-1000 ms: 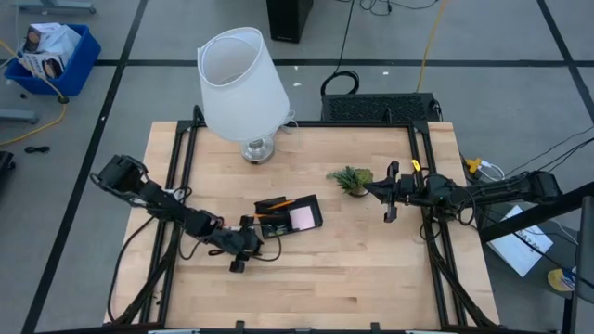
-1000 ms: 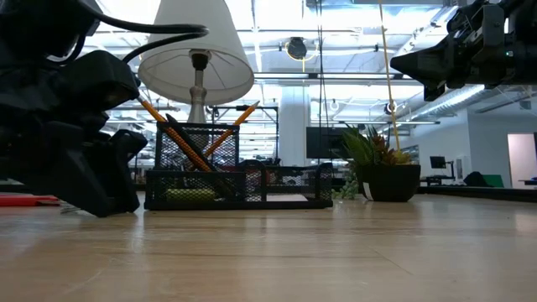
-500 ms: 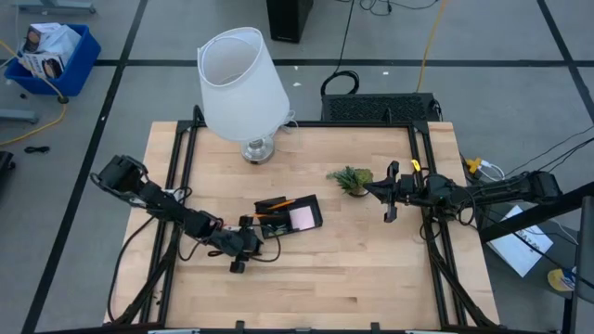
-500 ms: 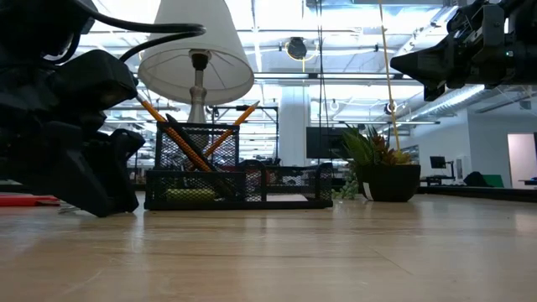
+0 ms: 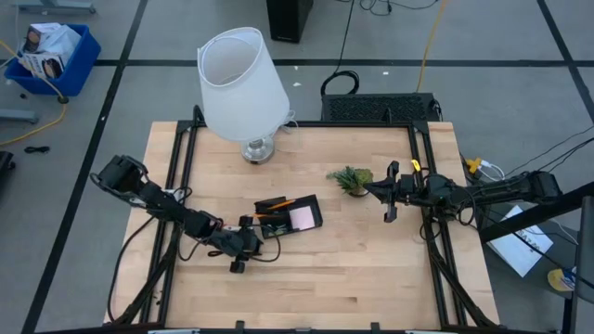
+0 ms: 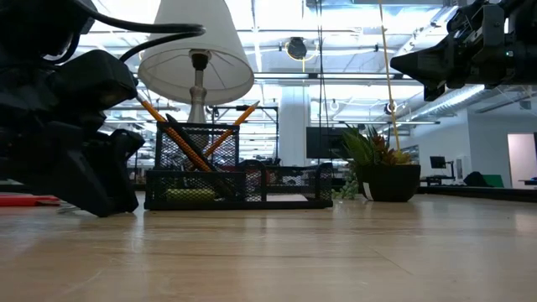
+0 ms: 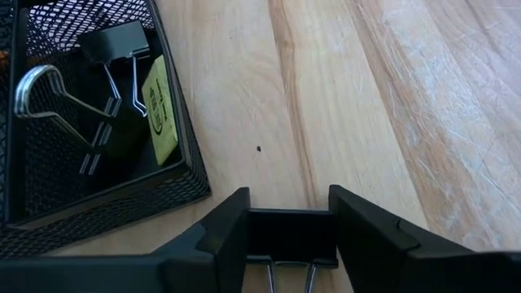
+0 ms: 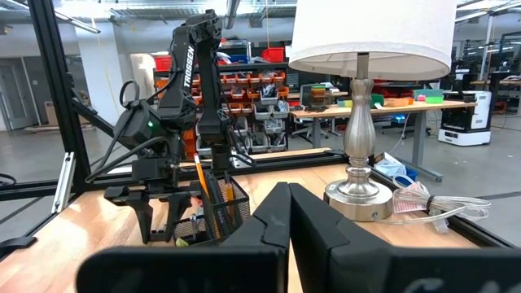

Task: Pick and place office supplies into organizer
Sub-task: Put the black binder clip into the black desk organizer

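The left gripper (image 7: 291,236), at the bottom centre of its wrist view, is closed partway on a black binder clip (image 7: 291,238), the clip's body pinched between the two fingers with its wire handles pointing toward the wrist. In the high view this gripper (image 5: 243,243) sits low and left of centre, just beside the organizer (image 5: 316,220).

The clip looks light, stiff and springy, with smooth painted sides that could slip; gripping across the flat body, as here, seems the surest hold.

In the wrist view's upper left, the organizer's mesh compartment (image 7: 183,138) already holds another binder clip (image 7: 110,42) and a yellow tag-like piece (image 7: 159,110). From the low view, orange pencils (image 6: 172,130) stand slanted in its taller cup. A pink sticky-note pad (image 5: 301,218) fills one section.

The right gripper (image 5: 391,193) waits, fingers shut and empty, at the right of the high view near the small plant (image 5: 351,179).
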Controlling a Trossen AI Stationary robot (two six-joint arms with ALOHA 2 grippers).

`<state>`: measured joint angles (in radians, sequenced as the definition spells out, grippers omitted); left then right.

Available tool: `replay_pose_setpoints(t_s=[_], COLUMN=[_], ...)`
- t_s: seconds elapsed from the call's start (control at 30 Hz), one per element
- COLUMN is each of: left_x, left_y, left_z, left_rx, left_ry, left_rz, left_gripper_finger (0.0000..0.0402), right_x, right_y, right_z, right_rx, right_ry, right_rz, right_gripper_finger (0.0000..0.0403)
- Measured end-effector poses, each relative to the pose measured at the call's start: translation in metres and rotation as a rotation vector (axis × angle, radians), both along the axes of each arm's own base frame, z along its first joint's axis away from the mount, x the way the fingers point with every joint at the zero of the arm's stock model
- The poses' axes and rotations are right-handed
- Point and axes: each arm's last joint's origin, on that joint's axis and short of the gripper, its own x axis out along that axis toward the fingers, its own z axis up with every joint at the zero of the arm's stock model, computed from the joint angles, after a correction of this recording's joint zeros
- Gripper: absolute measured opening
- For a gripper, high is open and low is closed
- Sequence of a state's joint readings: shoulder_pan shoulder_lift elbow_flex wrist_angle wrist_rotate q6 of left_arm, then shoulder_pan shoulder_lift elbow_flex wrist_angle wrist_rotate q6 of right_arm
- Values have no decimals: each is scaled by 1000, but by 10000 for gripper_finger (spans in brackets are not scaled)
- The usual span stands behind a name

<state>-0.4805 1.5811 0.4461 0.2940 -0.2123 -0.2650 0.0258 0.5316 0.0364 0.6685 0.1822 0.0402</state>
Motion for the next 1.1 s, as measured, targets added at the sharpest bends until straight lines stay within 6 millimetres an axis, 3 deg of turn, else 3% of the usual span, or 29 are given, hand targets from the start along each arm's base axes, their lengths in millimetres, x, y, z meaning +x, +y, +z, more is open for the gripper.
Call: replay_pose_setpoints(t_s=[0.23,0.53,0.77,1.1], left_x=[1,2,1,5], left_y=[-1,-6,-9,-12], left_z=[1,4,11,26], left_rx=[-42,-114,-162,-190], left_ry=[-18,-44,-78,-194], left_rz=[38,60,109,111], left_gripper_finger=[146,168,147,167], right_x=[0,0,0,0], right_y=[0,0,0,0], right_z=[0,0,0,0], right_rx=[0,0,0,0], right_ry=[0,0,0,0], right_rz=[0,0,0,0], right_gripper_finger=[0,0,0,0])
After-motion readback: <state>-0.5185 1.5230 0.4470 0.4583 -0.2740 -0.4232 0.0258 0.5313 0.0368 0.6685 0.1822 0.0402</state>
